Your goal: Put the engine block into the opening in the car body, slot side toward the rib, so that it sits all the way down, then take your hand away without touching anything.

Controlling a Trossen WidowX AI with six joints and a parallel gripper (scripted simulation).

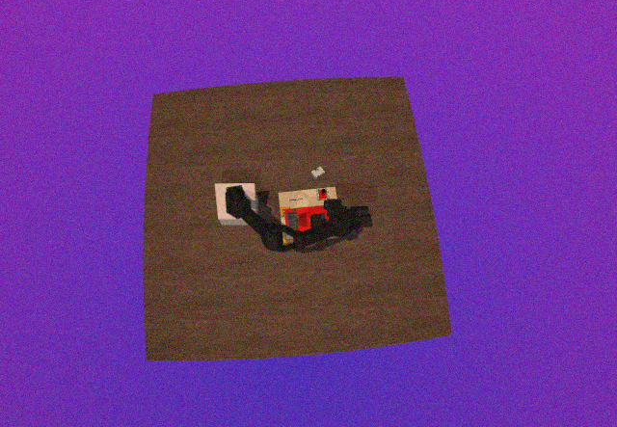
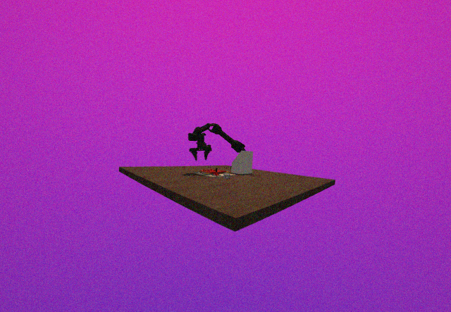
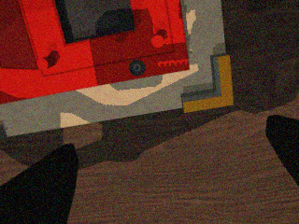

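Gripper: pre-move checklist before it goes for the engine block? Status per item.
1. Gripper open, nothing between the fingers: ok.
2. Gripper raised above the table: ok, the exterior view shows a gap below the fingertips.
3. Red car body in its place on the pale board: ok, it lies within the board's outline.
4. Engine block identified and within grasp: identity, cannot tell, too small to pick out for certain; grasp, not ok, nothing is between the fingers.
5. Slot side toward the rib: cannot tell, neither is readable.
6. Top view of the car body unobstructed: not ok, the arm covers part of it.
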